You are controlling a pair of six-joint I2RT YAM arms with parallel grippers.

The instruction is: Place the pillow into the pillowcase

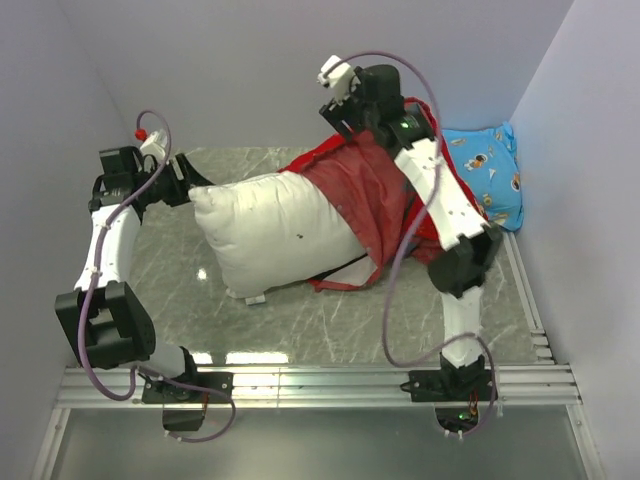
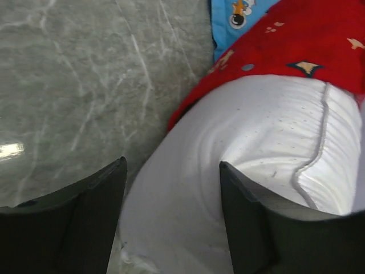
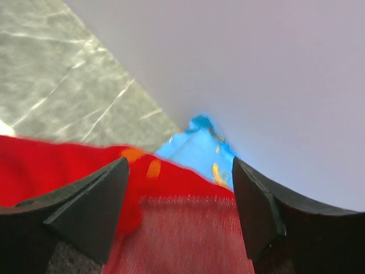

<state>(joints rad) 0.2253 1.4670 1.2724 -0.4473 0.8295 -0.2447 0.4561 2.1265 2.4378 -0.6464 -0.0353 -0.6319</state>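
The white pillow (image 1: 275, 235) lies in the middle of the marble table, its right end inside the red pillowcase (image 1: 365, 190). The pillowcase's dull red face is on top and covers roughly the pillow's right third. My left gripper (image 1: 192, 187) is at the pillow's left end. In the left wrist view it (image 2: 172, 171) is open, with the pillow's end (image 2: 262, 148) bulging between the fingers. My right gripper (image 1: 340, 118) is over the far edge of the pillowcase. In the right wrist view it (image 3: 179, 168) is open, with the pillowcase's hem (image 3: 188, 228) lying between the fingers.
A blue cartoon-print pillow (image 1: 490, 175) lies against the right wall behind the pillowcase; it also shows in the left wrist view (image 2: 239, 14) and the right wrist view (image 3: 199, 151). Walls enclose the table on three sides. A metal rail (image 1: 320, 380) runs along the near edge.
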